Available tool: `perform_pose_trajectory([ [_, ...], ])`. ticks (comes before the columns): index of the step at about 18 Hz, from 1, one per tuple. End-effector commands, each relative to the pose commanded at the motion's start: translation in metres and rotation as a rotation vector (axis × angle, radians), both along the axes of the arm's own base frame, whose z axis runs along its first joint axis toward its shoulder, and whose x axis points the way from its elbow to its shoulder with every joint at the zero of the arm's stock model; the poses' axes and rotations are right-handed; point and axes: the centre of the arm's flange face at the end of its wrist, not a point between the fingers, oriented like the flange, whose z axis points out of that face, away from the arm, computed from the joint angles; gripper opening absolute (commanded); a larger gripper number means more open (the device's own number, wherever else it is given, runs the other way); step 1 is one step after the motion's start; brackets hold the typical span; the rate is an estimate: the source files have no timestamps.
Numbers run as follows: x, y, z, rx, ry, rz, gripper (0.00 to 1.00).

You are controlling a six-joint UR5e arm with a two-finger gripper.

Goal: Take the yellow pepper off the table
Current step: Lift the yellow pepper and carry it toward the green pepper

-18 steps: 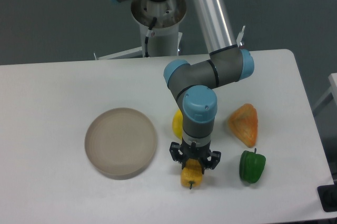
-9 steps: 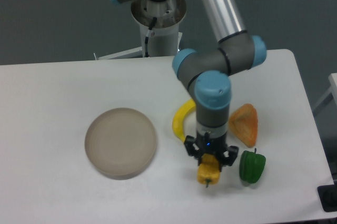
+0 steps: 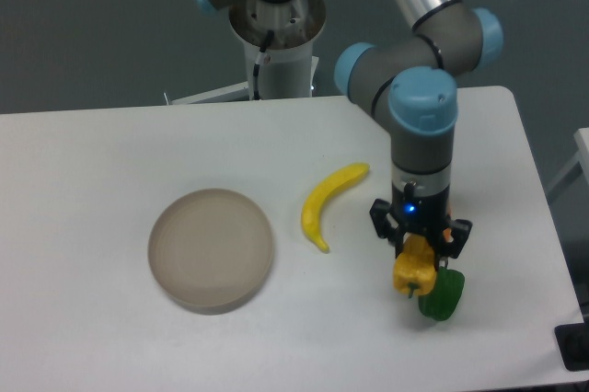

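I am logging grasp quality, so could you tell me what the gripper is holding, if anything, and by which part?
The gripper holds the yellow pepper, clamped at its upper end, with the body hanging below the fingers.

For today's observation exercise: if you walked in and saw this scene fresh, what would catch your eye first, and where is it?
First is the gripper at the right of the table, shut on the yellow pepper, which appears lifted and partly covers the green pepper in this view. Next come the curved banana at mid-table and the round greyish plate to the left.
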Motion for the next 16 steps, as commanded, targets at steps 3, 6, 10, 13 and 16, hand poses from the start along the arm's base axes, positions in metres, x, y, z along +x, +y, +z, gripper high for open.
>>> perform_pose_trajectory([
  [3,-0.0014,0.0014,0.0038,0.006,0.007,0.001,0.48],
  [6,-0.0021,0.002,0.0045,0.006,0.012,-0.005,0.48],
  [10,-0.0015,0.0025,0.003,0.001,0.016,-0.018,0.48],
  [13,-0.0015,0.0028,0.0034,0.004,0.017,-0.019,0.48],
  [16,-0.0018,0.0029,0.0021,0.001,0.016,-0.018,0.48],
])
